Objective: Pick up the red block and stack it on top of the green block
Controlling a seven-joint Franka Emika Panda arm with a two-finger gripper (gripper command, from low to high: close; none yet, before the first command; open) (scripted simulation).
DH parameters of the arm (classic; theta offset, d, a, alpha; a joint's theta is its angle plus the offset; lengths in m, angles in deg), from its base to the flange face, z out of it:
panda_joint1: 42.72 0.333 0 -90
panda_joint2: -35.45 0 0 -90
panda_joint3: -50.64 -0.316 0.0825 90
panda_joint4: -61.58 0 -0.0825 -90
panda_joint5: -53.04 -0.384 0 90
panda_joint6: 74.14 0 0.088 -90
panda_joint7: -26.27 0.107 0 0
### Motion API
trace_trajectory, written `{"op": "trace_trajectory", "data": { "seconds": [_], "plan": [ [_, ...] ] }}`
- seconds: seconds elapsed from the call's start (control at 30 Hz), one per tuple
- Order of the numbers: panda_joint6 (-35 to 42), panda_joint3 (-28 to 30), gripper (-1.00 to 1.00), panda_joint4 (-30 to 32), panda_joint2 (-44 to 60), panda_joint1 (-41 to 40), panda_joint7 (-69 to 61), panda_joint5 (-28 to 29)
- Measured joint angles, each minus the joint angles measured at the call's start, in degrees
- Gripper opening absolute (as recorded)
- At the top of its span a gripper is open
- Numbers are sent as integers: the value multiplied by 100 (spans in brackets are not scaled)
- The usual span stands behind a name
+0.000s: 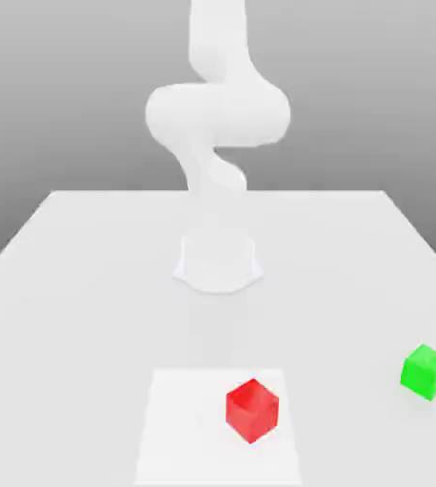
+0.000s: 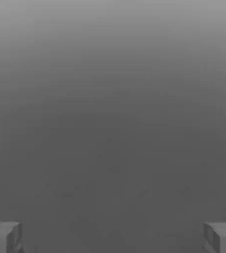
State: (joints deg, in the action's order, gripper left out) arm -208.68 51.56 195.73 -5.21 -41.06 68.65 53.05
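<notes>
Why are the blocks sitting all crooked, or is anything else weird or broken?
Nothing looks broken or spilled. The red block is turned askew on the white square, with its corner facing out instead of lining up. The green block sits turned too, off the square toward the exterior view's right.

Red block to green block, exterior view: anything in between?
No object stands between the red block and the green block in the exterior view, just part of the white square and bare table.
</notes>
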Motion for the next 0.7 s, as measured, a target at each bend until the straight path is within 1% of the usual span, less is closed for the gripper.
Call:
{"op": "trace_trajectory", "data": {
  "seconds": [0.4,0.7],
  "plan": [
    [-1349,351,0,1157,2535,686,-1767,-96],
    [-2370,298,0,1961,4402,879,-2960,-91]
  ]
}}
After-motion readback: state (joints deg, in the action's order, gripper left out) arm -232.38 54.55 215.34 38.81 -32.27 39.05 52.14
